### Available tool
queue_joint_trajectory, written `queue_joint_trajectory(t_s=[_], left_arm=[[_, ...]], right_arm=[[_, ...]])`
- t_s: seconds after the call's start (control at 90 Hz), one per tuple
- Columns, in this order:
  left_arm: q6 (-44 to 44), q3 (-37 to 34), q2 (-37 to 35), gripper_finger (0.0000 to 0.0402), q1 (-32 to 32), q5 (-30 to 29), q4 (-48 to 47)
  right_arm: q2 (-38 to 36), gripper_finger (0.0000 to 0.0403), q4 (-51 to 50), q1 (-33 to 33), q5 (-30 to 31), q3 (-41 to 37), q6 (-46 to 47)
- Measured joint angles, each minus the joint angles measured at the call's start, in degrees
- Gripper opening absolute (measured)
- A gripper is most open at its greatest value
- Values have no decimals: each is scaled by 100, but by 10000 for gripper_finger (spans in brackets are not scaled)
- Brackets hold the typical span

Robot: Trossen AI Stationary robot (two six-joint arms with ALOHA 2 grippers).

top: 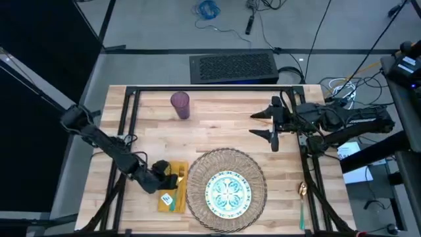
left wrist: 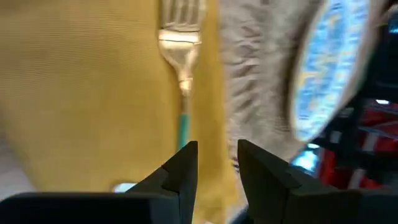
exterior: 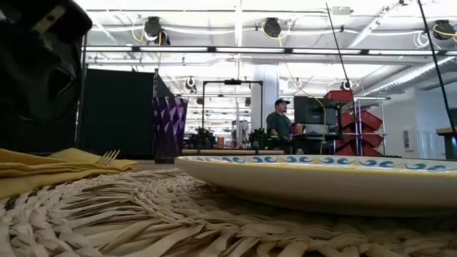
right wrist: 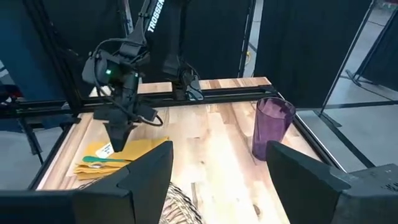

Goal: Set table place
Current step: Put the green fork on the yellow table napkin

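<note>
The left gripper (top: 172,178) is low over the folded yellow cloth napkin (top: 173,187), its two dark fingers (left wrist: 180,171) standing a little apart with nothing between them; just ahead of the tips lies a gold fork with a teal handle (left wrist: 181,68), flat on the napkin, tines pointing away from the gripper, handle end reaching almost to the gap; a fork's gold tines (exterior: 107,158) also show over the napkin's edge in the low view.

From the gripper, at 3 o'clock in the high view, sits the round woven straw mat (top: 258,172), touching or just overlapping the napkin's edge; centred on it rests the white plate with the blue-green pattern (top: 228,191); at 12 o'clock from the gripper, well apart near the far side of the light butcher-block wooden table (top: 217,128), the purple tumbler (top: 180,105) stands upright.

Over at the right, the right gripper (top: 264,125) hovers above bare wood at about 1 o'clock from the plate, fingers spread wide and empty, pointing toward the table's middle; the tumbler is well apart from it at 9 to 10 o'clock; a teal-handled spoon with a gold bowl (top: 302,204) lies near the table's right edge, at 3 o'clock from the mat, clear of it.

A person (exterior: 278,121) stands far off in the room behind.
</note>
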Motion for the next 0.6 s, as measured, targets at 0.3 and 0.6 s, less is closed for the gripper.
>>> queue_joint_trajectory(t_s=[0.3, 0.6], left_arm=[[416, 568, 486, 97, 158, -13, -707], [942, 1048, 734, 97, 449, 138, -1555]], right_arm=[[0, 242, -3, 0, -28, 0, -59], [0, 242, -74, 0, -30, 0, -160]])
